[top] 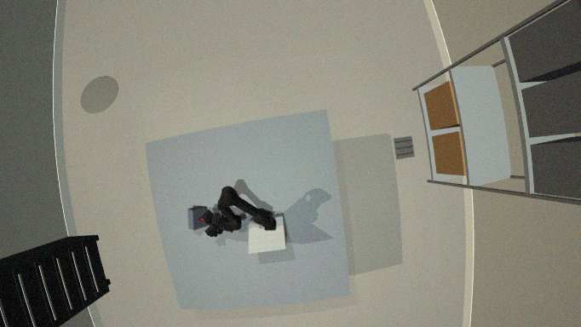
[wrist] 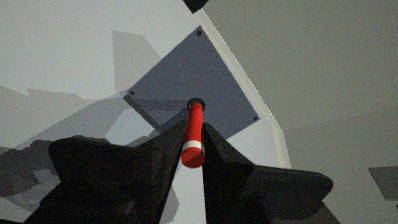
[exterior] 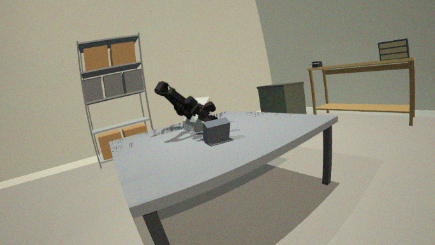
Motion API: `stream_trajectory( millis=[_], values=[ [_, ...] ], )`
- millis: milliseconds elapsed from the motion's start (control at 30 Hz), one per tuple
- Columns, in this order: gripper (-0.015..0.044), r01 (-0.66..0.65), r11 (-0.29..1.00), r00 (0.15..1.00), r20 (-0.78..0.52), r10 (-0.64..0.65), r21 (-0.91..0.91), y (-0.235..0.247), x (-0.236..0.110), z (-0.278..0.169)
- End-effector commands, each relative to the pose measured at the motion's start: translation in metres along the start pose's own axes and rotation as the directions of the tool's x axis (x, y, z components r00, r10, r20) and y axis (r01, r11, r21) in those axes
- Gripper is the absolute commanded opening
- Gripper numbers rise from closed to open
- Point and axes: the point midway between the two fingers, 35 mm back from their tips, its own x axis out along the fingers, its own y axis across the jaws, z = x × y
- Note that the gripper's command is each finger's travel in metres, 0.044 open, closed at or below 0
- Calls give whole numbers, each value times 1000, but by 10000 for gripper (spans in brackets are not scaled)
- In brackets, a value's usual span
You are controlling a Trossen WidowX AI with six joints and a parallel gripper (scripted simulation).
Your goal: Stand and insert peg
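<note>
Progress looks late-stage: red peg [wrist: 194, 133] is gripped in the pincer [wrist: 193, 150], fingers closed on its shaft just ahead of the white band [wrist: 193, 145], banded end toward the camera. Plain end sits right at the hole [wrist: 196, 101] in the grey sloped panel [wrist: 200, 75]; tip seems to be at or just inside the mouth, can't tell how deep. Since the plain end leads and the grip is near the band, I'd judge the stand-up and re-grasp part done. Left to do, prob.: push along the hole axis till it bottoms out, open the pincer, back away w/o dragging the peg out.

Views compared:
- Wrist view: only one showing peg, band, hole and panel screws. Peg axis looks roughly lined up w/ the hole, slight lean. No sense of where on the tabletop this is.
- Top view: arm [top: 238, 204] reaches from its base toward the grey block carrying the panel [top: 266, 239], which sits inside the tabletop [top: 204, 170], nearer the edge that's left in frame. Peg just visible as a small red spot at the block.
- Exterior view: arm [exterior: 183, 102] slopes down toward the block, seen from behind the grey panel box [exterior: 217, 131]. Shows approach angle, not the hole face; peg hidden.
</note>
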Motion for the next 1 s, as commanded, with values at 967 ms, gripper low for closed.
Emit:
stream_trajectory(
  millis=[967],
  values=[
    [0,-5,1000,1000,-1,5,-4,2,15,-1]
  ],
)
